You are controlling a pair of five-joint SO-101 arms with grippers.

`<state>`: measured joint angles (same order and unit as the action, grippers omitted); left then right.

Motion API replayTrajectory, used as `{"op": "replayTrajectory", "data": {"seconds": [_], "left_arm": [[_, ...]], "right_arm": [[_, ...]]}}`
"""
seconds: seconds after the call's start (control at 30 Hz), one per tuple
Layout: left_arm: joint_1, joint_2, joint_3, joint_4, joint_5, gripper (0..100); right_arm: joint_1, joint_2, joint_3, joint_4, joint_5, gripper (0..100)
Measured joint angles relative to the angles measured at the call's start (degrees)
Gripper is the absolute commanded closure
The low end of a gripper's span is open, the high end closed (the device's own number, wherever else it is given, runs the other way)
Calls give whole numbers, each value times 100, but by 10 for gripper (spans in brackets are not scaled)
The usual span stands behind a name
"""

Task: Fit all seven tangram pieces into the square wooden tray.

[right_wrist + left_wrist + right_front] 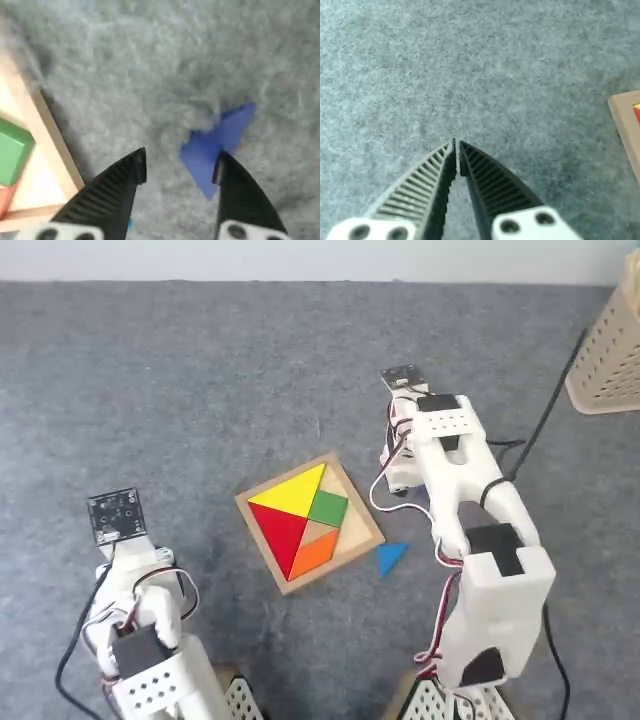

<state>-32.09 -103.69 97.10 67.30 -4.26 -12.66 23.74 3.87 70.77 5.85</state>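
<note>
Fingers of the left hand (456, 146) are pressed together over grey felt (470, 65) near the bench's near left corner. Mid-bench lies the wooden tray (362, 529), holding a yellow triangle (295, 495), red triangle (280, 530), green square (328, 508) and orange piece (315, 553). A light blue triangle (390, 558) lies just outside its right corner. Farther off, the right hand (180, 155) is spread apart, with a darker blue piece (216, 142) just beside one fingertip.

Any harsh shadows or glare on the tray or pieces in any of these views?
High view: soft, even light, no glare on the tray. Right wrist view: a soft shadow lies on the carpet along the tray's rim; the blue piece ahead of the open right hand shows no glare. Left wrist view: evenly lit carpet, no hard shadow under the left hand.
</note>
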Motion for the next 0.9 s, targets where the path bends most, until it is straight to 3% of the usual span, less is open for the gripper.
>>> {"op": "replayTrajectory", "data": {"seconds": [0.47, 0.77, 0.9], "left_arm": [[0, 0, 0, 0, 0, 987], [0, 0, 0, 0, 0, 987], [0, 0, 0, 0, 0, 987]], "right_arm": [[615, 149, 105, -35, 9, 780], [791, 141, 97, -44, 9, 995], [774, -18, 141, 0, -53, 992]]}}
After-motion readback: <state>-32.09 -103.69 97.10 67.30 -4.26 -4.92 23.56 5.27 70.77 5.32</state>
